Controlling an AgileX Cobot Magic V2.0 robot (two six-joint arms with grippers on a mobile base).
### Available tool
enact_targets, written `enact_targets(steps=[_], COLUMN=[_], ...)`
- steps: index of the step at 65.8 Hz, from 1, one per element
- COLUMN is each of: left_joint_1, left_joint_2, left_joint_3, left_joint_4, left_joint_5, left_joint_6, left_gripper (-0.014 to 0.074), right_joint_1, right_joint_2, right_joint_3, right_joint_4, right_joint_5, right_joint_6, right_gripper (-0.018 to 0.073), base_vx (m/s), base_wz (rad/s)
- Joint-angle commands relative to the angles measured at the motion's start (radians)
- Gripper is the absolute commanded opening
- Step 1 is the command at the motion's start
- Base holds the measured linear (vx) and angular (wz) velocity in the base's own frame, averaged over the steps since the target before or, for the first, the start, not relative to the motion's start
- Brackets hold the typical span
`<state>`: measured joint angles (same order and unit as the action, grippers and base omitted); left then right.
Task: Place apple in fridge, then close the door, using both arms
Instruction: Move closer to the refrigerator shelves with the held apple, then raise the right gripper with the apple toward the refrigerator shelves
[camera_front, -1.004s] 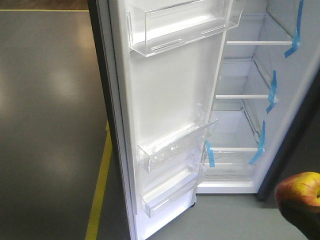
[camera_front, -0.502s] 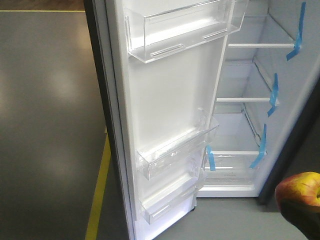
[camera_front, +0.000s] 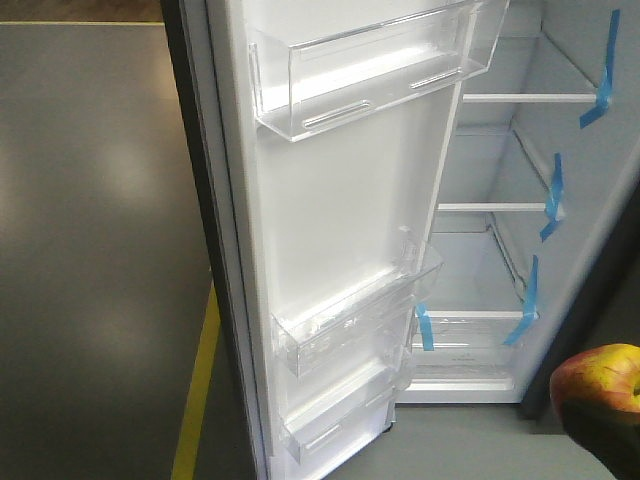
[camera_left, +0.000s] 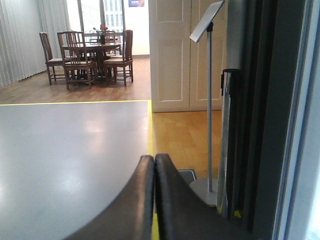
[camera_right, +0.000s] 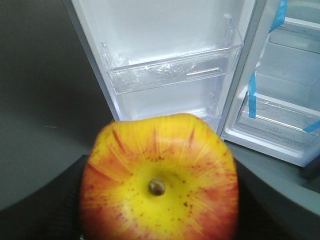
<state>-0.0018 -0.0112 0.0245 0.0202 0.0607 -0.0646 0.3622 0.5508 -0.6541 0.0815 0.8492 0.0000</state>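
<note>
The red and yellow apple (camera_right: 159, 180) fills the lower right wrist view, clamped between my right gripper's black fingers (camera_right: 45, 210). It shows at the bottom right corner of the front view (camera_front: 598, 385), low and in front of the fridge. The fridge (camera_front: 505, 260) stands open, white inside, with white shelves marked by blue tape strips (camera_front: 552, 198). Its door (camera_front: 340, 220) swings out to the left, with clear bins on the white liner (camera_right: 175, 70). My left gripper (camera_left: 154, 161) is shut and empty, beside the door's dark outer edge (camera_left: 260, 115).
Grey floor with a yellow line (camera_front: 200, 380) lies left of the door. In the left wrist view a sign stand (camera_left: 209, 100) stands close to the fridge side; wooden floor, white doors and a dining table with chairs (camera_left: 90, 55) lie beyond.
The front view has shifted slightly: the fridge and door now sit a little lower and more to the right in frame. The apple stays in the bottom right corner.
</note>
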Motion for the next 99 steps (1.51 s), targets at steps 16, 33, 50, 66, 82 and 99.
enact_targets(steps=[16, 33, 50, 66, 82, 99], left_joint_1=[0.002, 0.002, 0.002, 0.002, 0.002, 0.002], left_joint_2=[-0.017, -0.017, -0.017, -0.017, -0.017, -0.017], left_joint_3=[0.028, 0.028, 0.028, 0.028, 0.028, 0.028], left_joint_4=[0.0, 0.0, 0.0, 0.0, 0.0, 0.0], left_joint_5=[-0.071, -0.071, -0.071, -0.071, -0.071, -0.071], left_joint_6=[0.0, 0.0, 0.0, 0.0, 0.0, 0.0], left_gripper=[-0.0006, -0.0006, -0.0006, -0.0006, -0.0006, -0.0006], right_joint_1=[-0.002, -0.002, -0.002, -0.002, -0.002, -0.002], right_joint_2=[0.002, 0.002, 0.002, 0.002, 0.002, 0.002], right_joint_3=[-0.026, -0.026, -0.026, -0.026, -0.026, -0.026], right_joint_4=[0.002, 0.002, 0.002, 0.002, 0.002, 0.002], right_joint_5=[-0.067, -0.067, -0.067, -0.067, -0.067, -0.068], right_joint_6=[0.0, 0.0, 0.0, 0.0, 0.0, 0.0], right_gripper=[0.0344, 0.0344, 0.0344, 0.0344, 0.0344, 0.0344], base_vx=[0.05, 0.06, 0.06, 0.05, 0.05, 0.01], base_wz=[0.0, 0.0, -0.01, -0.01, -0.01, -0.01])
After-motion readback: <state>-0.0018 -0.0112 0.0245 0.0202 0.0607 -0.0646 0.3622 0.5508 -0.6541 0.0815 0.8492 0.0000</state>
